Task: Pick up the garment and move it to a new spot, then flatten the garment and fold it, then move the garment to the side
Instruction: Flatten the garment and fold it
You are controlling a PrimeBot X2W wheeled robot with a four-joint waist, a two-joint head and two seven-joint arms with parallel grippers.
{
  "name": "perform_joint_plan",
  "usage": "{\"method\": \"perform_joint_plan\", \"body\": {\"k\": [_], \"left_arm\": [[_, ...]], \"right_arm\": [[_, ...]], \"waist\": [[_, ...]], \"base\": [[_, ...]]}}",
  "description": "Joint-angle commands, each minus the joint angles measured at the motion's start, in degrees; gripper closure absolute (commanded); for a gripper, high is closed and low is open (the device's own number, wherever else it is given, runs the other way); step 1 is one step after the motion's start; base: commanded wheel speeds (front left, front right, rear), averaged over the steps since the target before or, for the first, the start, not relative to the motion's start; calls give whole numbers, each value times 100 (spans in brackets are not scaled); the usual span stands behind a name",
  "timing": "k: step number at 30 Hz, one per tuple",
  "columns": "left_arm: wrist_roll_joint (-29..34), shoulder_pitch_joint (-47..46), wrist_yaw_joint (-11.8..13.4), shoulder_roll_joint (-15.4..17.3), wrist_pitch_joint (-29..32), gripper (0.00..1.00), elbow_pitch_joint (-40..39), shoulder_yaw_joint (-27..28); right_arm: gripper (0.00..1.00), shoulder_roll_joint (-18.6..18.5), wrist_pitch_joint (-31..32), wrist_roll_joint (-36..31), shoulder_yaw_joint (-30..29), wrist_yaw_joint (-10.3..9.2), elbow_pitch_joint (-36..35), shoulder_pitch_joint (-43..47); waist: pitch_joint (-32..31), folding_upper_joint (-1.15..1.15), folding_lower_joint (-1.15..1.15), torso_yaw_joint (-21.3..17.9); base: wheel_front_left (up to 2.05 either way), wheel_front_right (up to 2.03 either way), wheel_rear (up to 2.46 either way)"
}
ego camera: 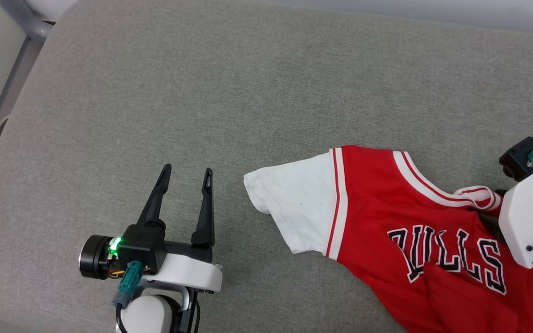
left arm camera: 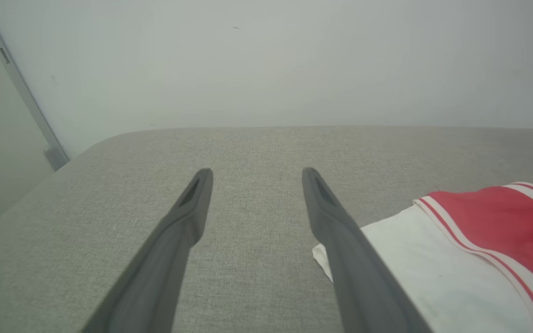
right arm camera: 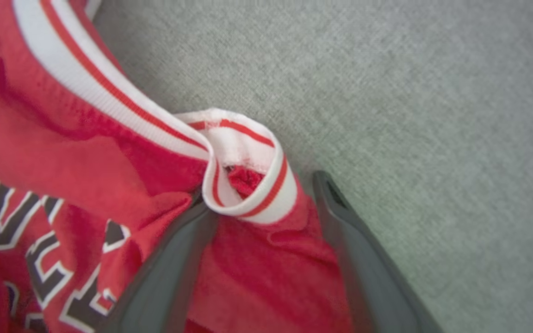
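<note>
The garment [ego camera: 377, 203] is a red jersey with black-and-white lettering, lying rumpled on the grey cushion at the right. Its white sleeve [ego camera: 294, 203] points left. My left gripper [ego camera: 188, 169] is open and empty, low over the cushion a short way left of that sleeve. In the left wrist view the sleeve [left arm camera: 433, 277] lies just right of the left gripper [left arm camera: 256, 172]. My right gripper [right arm camera: 259, 189] is open, its fingers straddling the jersey's [right arm camera: 63, 152] folded striped collar trim [right arm camera: 248, 138]. Its pale wrist [ego camera: 521, 217] shows at the right edge.
The grey fabric cushion [ego camera: 201, 92] stretches wide to the left and back of the jersey. Its rounded edge runs along the left, beside a grey metal frame [ego camera: 12, 83]. A pale wall [left arm camera: 266, 60] rises behind the cushion's far edge.
</note>
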Motion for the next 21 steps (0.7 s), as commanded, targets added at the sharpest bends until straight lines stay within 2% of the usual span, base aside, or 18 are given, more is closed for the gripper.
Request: {"method": "perform_joint_plan", "body": {"k": [1, 2, 3, 4, 10, 13, 21], "left_arm": [[8, -28, 28, -5, -15, 0, -2, 25], [19, 0, 35, -5, -15, 0, 7, 47], [31, 17, 33, -5, -15, 0, 16, 63], [39, 27, 28, -6, -15, 0, 20, 74], [83, 121, -19, -5, -15, 0, 12, 137], [83, 180, -12, -5, -15, 0, -8, 184], [73, 238, -29, -4, -15, 0, -19, 224]], "right_arm": [[0, 145, -40, 33, 223, -10, 184, 132], [0, 136, -172, 78, 279, -10, 230, 109], [78, 130, -336, 127, 300, -10, 245, 76], [100, 112, -516, 150, 324, -10, 235, 57], [100, -41, -1709, 290, 51, -10, -34, 64], [100, -144, -2084, 309, -217, -9, -249, 317], [100, -268, -2319, 51, -1331, -9, -776, 988]], "waist": [[-22, 0, -1, -45], [-43, 0, -1, -87], [-71, 0, -1, -130], [-104, 0, -1, -174], [-340, 0, -1, -473], [-428, 0, -1, -607], [-447, 0, -1, -788]], "base": [[0, 0, 0], [0, 0, 0], [0, 0, 0], [0, 0, 0], [0, 0, 0], [0, 0, 0], [0, 0, 0]]}}
